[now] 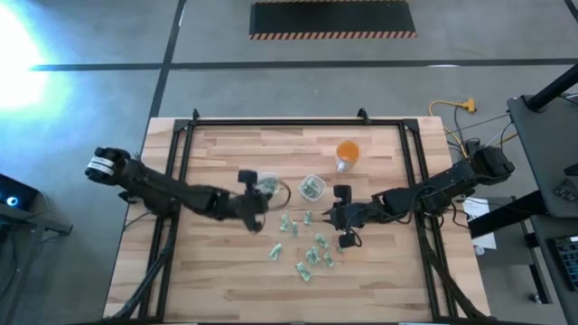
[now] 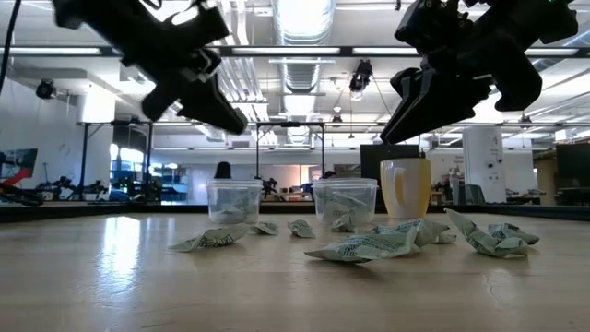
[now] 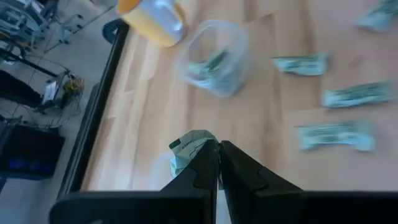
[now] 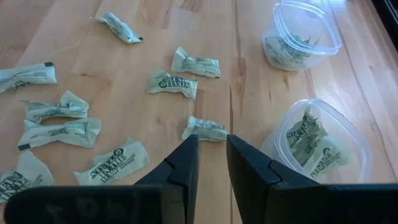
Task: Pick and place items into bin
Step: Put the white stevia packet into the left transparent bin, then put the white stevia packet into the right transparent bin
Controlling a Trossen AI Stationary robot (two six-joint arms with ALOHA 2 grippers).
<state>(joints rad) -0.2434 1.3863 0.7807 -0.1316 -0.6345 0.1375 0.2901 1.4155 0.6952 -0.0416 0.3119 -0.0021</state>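
Around two clear cups [image 1: 312, 188] and one orange cup [image 1: 348, 153], I count about ten loose wrappers [image 1: 308, 254] at six o'clock (some overlap), my left gripper [image 3: 218, 163] clenched on one wrapper [image 3: 186, 149], my right gripper [image 4: 212, 155] part-open, empty, above another wrapper [image 4: 204, 130].

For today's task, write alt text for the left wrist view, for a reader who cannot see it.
The left gripper is shut on a green-and-white wrapper above the wooden table. Beyond it stand a clear cup holding wrappers and an orange cup, with more wrappers lying loose.
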